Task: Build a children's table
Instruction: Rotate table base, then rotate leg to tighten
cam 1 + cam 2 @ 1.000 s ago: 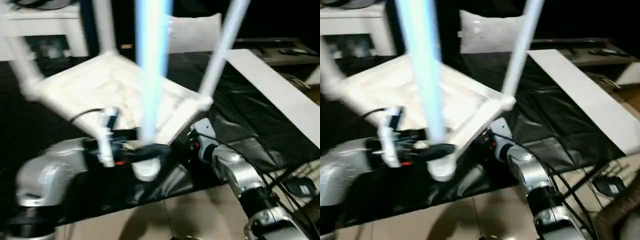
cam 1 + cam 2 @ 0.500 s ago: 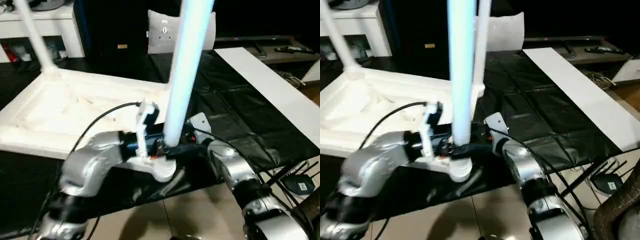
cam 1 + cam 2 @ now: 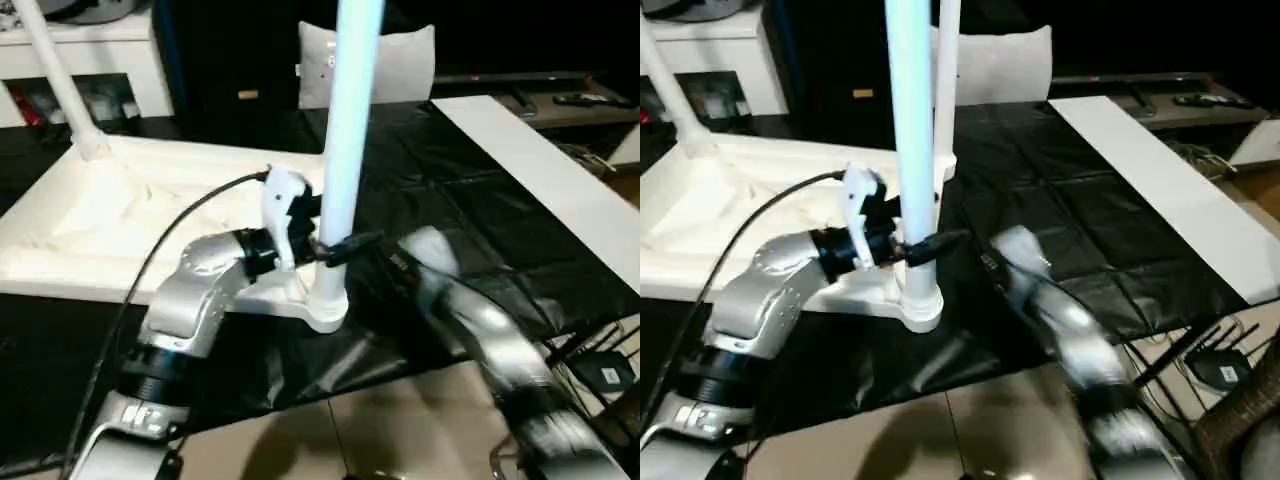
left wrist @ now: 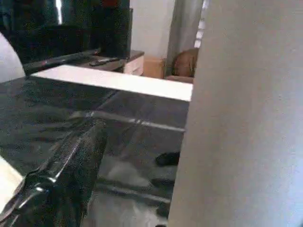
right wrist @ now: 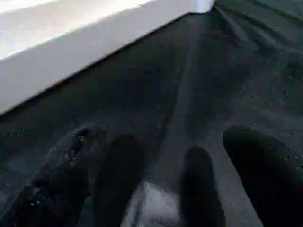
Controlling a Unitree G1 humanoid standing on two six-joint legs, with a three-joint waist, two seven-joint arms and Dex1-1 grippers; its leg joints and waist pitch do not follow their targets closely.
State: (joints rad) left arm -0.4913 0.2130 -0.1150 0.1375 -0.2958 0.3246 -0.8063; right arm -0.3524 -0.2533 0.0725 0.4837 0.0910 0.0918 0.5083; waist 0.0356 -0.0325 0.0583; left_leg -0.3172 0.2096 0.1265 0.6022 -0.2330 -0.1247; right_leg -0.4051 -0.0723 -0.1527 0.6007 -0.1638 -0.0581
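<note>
The children's table lies upside down, its white top [image 3: 120, 215] on black cloth. A white leg [image 3: 350, 120] stands upright in the near corner socket [image 3: 325, 308]. Another leg [image 3: 55, 75] rises at the far left corner, and a further one [image 3: 948, 60] stands behind the near leg. My left gripper [image 3: 335, 245] is open around the near leg just above the socket. In the left wrist view one black finger [image 4: 71, 170] stands apart from the leg [image 4: 246, 123]. My right gripper [image 5: 163, 137] hangs open over the cloth, nothing between its fingers, beside the top's edge [image 5: 71, 61].
A grey-white pillow [image 3: 385, 60] sits behind the table. A white cabinet [image 3: 100, 45] stands at the back left. A long white board [image 3: 545, 175] lies on the cloth to the right. Cables and a small device [image 3: 600, 372] lie on the floor at the right.
My right arm has pulled away from the leg's base, toward the right. My left gripper has stayed around the leg, a little higher. The camera has shifted slightly.
</note>
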